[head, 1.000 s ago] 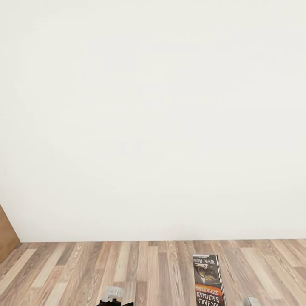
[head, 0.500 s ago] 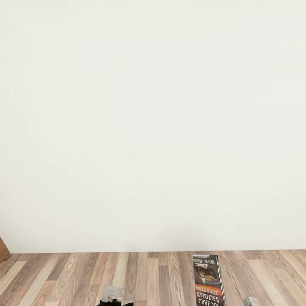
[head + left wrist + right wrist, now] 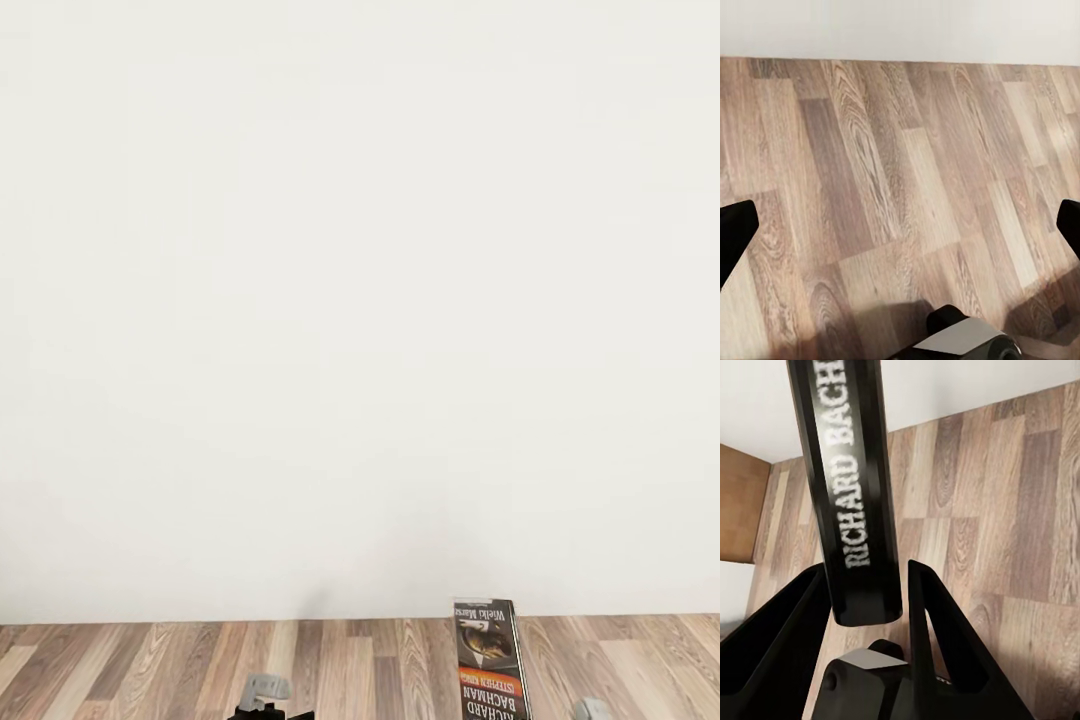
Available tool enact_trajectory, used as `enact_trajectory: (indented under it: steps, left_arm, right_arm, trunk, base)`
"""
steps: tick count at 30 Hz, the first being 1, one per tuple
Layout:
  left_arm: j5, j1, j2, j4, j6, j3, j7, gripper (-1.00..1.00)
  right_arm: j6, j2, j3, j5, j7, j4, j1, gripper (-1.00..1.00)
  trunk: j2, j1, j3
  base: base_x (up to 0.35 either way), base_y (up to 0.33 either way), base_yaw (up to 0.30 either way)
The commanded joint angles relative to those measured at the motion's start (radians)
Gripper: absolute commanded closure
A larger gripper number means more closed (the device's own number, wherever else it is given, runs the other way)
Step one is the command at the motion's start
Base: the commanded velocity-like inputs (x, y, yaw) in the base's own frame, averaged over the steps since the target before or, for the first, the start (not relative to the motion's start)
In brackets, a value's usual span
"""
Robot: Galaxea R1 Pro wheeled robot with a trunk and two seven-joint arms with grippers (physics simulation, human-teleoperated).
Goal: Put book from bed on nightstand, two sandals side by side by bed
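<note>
book (image 3: 488, 660) cut off at head view's lower edge, left gripper (image 3: 900, 232) fingertips cropped

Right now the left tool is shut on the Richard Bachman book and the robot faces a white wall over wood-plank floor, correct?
Wrong arm. The right tool is the one shut on the Richard Bachman book; the right wrist view shows its fingers clamping the spine. The left tool is open over bare wood-plank floor. The white wall part stands.

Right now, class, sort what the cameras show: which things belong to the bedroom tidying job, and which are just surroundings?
Job things:
- book, clamped between the fingers of the right gripper
- left gripper, open, carrying nothing

Surroundings:
- wood floor
- white wall
- brown panel by the wall
</note>
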Motion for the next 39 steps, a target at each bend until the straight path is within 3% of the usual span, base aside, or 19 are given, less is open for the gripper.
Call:
enact_trajectory:
  steps: [1, 20, 39]
  left_arm:
    - [-0.004, -0.001, 0.000, 0.001, -0.002, 0.007, -0.004, -1.00]
    - [-0.004, -0.001, 0.000, 0.001, -0.003, 0.007, -0.004, -1.00]
    - [-0.004, -0.001, 0.000, 0.001, -0.002, 0.007, -0.004, -1.00]
  right_arm:
    - [0.011, -0.001, 0.004, -0.011, 0.002, -0.001, -0.001, 1.00]
    - [0.011, -0.001, 0.004, -0.011, 0.003, -0.001, -0.001, 1.00]
    - [0.011, -0.001, 0.004, -0.011, 0.003, -0.001, -0.001, 1.00]
  trunk:
    - [-0.001, 0.000, -0.002]
    - [-0.001, 0.000, -0.002]
    - [-0.001, 0.000, -0.002]
  base:
    - [0.078, 0.000, -0.052]
    - [0.018, 0.000, -0.163]
    - [0.294, 0.000, -0.040]
